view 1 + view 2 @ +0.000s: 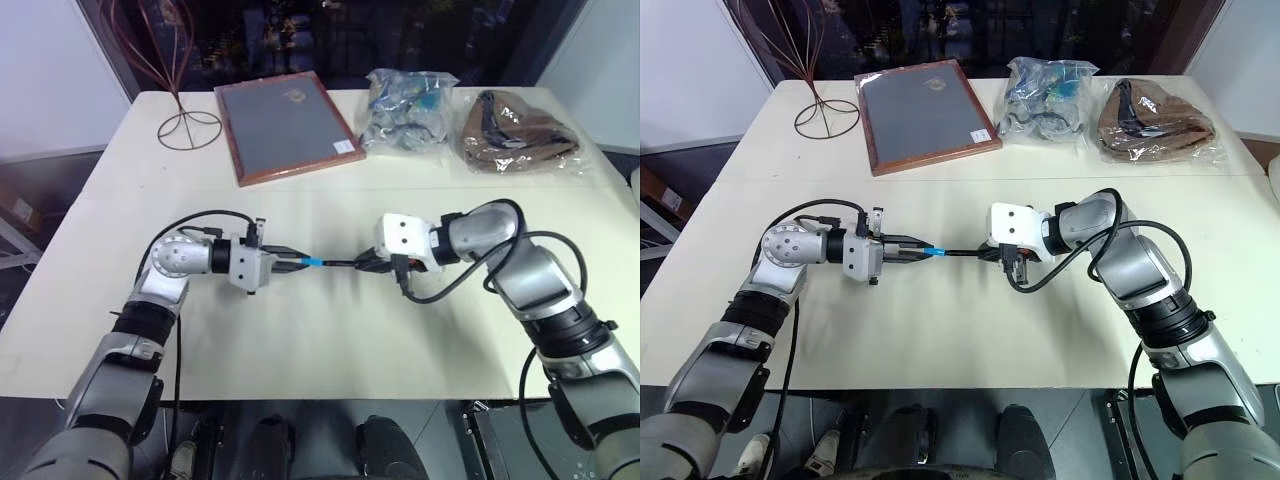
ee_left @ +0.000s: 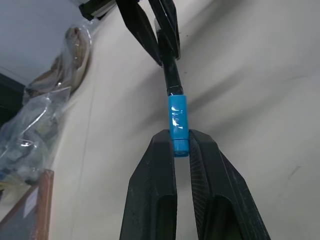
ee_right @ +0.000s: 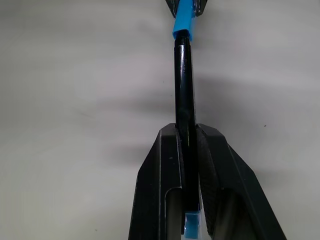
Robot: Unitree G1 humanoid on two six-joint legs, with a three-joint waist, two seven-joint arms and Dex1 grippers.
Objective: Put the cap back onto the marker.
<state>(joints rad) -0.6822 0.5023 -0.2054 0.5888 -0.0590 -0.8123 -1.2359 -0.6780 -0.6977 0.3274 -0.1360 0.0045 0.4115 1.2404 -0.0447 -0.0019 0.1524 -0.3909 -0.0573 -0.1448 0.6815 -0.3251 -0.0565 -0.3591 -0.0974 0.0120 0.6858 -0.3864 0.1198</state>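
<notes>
So both arms meet in the middle over the cream-coloured surface (image 1: 330, 340), pointing at each other. The left gripper (image 2: 181, 145) has its jaws pinched narrow on the tiny bright light-blue plastic cap (image 2: 177, 122), gripping just its back end so most of the cap sticks out in front. The right gripper (image 3: 189, 132) has its jaws clamped tight on the thin black pen-like marker (image 3: 184, 85), holding it partway along the barrel, and a bit of bluish end peeks out behind the fingers in the right wrist view.

The marker's front end runs straight into the cap's open end, so the two sit in one line and touch. From the pictures I can't tell how far in the tip actually is. The whole thing hangs in the air between the two grippers, well above the surface, with its shadow underneath.

Further back on the surface: a dark panel in a brown wooden frame (image 1: 285, 125), a clear plastic bag of bluish-grey stuff (image 1: 408, 112), a clear bag with something brown in it (image 1: 517, 132), and a thin wire stand (image 1: 188, 128) on the far left.
</notes>
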